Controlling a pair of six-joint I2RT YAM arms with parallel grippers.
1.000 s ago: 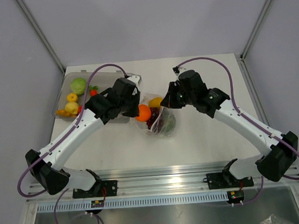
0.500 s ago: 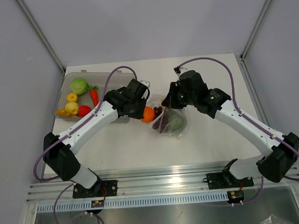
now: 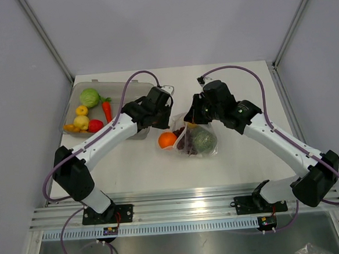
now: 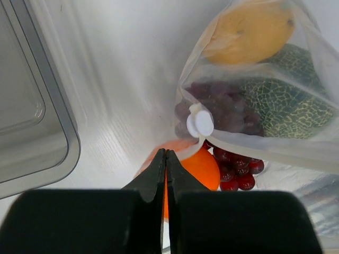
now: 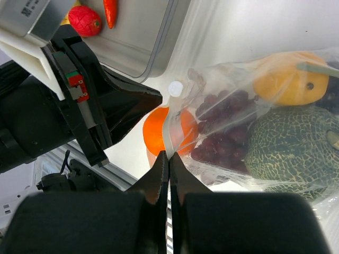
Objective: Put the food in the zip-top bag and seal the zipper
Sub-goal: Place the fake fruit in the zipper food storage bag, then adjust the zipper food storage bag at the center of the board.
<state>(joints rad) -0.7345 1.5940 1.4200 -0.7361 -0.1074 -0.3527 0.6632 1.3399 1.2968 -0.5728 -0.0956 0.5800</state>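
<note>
White table [image 3: 241,157]: orange [image 3: 167,140] lies at the mouth of the zip-top bag [image 3: 198,141], grapes [image 5: 222,132] and melon [image 5: 288,145] inside. Right gripper [image 5: 168,156] clenched on the bag's mouth edge; left gripper [image 4: 166,154] clenched, grasp unclear. Grey tray [image 3: 124,98] of toy food [image 3: 83,118] far left, pale grey walls [image 3: 168,28] behind

The left gripper [image 4: 166,152] has swung right, off the tray [image 3: 126,92] and down to the bag's [image 4: 296,153] mouth, uncovering the carrot [image 3: 107,111] and red piece [image 3: 95,125]. The orange [image 3: 167,140] has dropped nearer, onto the tabletop [image 3: 236,81]. The bag has slid right and nearer.
</note>
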